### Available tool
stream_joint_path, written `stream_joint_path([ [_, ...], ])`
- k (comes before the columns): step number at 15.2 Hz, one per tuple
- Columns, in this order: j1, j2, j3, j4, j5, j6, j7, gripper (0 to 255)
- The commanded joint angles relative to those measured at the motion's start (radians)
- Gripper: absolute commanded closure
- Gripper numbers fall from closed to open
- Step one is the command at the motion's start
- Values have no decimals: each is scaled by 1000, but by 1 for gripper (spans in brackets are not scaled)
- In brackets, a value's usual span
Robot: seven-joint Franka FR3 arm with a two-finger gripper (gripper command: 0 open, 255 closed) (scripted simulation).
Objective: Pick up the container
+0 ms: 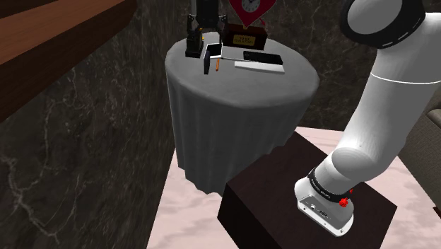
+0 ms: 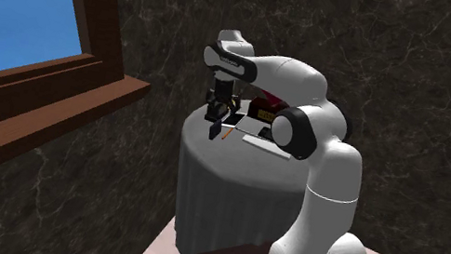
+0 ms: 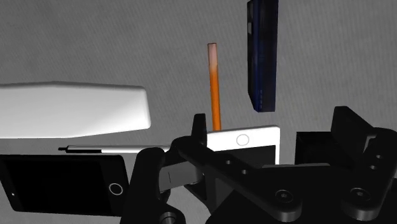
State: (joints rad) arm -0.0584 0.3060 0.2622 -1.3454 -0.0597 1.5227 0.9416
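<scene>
On the table, a dark blue box and orange pencil sit. Farther in, the gripper's wide-apart fingers straddle both white phone and black container; closing now could pinch the phone too.

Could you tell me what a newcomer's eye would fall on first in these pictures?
The white arm reaching over a round table draped in grey cloth stands out first, its black end effector open above a white phone-like device. At the table's far side in the shoulder view stands a red heart-shaped clock; an orange pencil lies beside a dark blue box.
</scene>
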Motion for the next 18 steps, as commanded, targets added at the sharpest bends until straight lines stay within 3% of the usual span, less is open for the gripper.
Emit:
stream_joint_path([
  [1,-2,-6,0,-36,1,31,0,0],
  [4,-3,-9,-1,-63,2,54,0,0],
  [5,-4,-12,-1,-69,3,58,0,255],
  [14,-3,-9,-1,-62,2,54,0,255],
  [18,1,1,0,5,0,-4,1,255],
])
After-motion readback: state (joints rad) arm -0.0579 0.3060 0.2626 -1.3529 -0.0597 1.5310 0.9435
